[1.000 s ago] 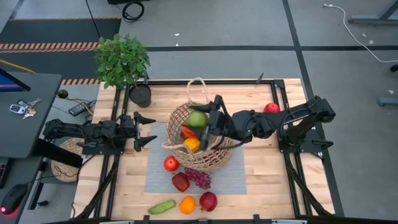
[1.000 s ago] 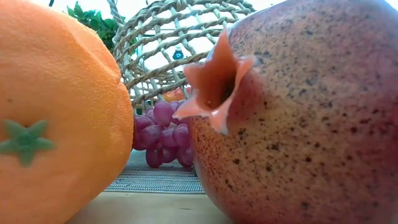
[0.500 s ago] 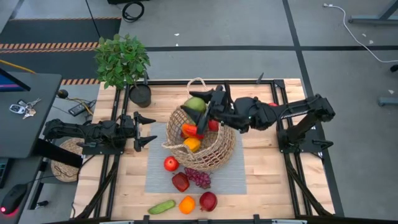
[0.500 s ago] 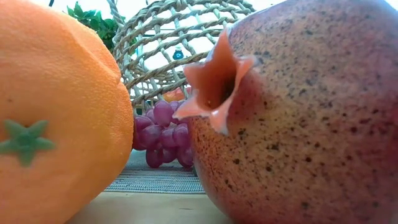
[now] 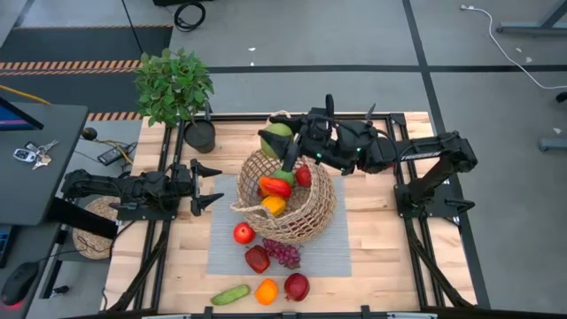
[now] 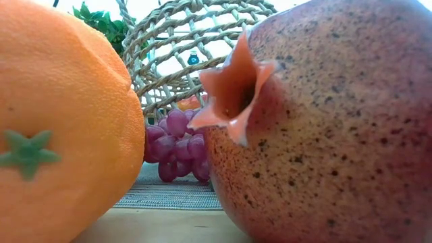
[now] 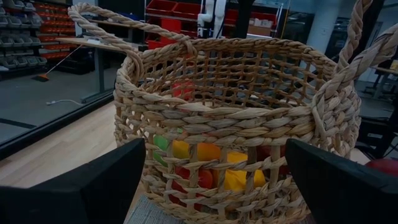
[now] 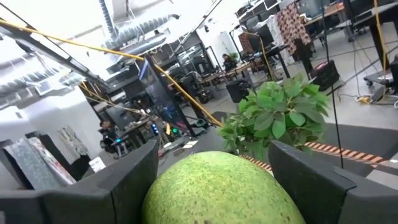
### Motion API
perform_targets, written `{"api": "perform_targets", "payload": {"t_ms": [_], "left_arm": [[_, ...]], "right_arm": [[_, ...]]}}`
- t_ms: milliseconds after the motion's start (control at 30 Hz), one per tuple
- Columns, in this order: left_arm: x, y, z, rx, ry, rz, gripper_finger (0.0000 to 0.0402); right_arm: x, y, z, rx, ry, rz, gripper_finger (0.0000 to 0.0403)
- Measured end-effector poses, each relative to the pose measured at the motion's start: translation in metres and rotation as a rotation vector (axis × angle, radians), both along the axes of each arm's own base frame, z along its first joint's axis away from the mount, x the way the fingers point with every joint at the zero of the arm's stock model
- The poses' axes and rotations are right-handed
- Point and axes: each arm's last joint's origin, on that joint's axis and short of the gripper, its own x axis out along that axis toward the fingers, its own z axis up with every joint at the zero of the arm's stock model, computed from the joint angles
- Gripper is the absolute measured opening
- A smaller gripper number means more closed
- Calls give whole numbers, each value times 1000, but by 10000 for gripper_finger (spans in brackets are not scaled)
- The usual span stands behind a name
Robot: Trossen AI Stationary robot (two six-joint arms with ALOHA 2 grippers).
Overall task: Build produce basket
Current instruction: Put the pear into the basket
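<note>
Round wicker basket (image 5: pixel 288 199) stood mid-table on a grey mat (image 5: pixel 328 252), partly filled: red-orange pepper (image 5: pixel 275 185), a yellow piece (image 5: pixel 274 206) and a red piece (image 5: pixel 304 175) visible inside. Seen through the open weave from the left wrist view too, yellow and red shapes behind the strands of the basket (image 7: pixel 236 124).

Held above the basket's far rim: a green pear (image 5: pixel 277 140), pinched between the fingers of the right gripper (image 5: pixel 285 144), the fruit filling the space between the dark fingers (image 8: pixel 323 180) in the right wrist view (image 8: pixel 221 190).

Lying on the mat near the basket: red apple (image 5: pixel 244 233), dark red apple (image 5: pixel 258 259), purple grapes (image 5: pixel 282 252). Nearer still, on bare wood: cucumber (image 5: pixel 230 294), orange (image 5: pixel 266 291), pomegranate (image 5: pixel 297 286). Another red fruit (image 5: pixel 386 153) lay at the far right, partly hidden by the right arm.

Waiting left of the basket, low over the table: left gripper (image 5: pixel 213 187), fingers spread apart, pointed at the basket.

Potted plant (image 5: pixel 174 86) stood at the far left corner.
</note>
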Motion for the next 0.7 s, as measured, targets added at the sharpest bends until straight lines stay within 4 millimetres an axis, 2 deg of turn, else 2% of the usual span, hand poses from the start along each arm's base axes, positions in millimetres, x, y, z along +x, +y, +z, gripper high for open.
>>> {"api": "perform_targets", "payload": {"t_ms": [700], "left_arm": [[0, 0, 0, 0, 0, 0, 392]], "right_arm": [[1, 3, -5, -34, 62, 21, 304]]}}
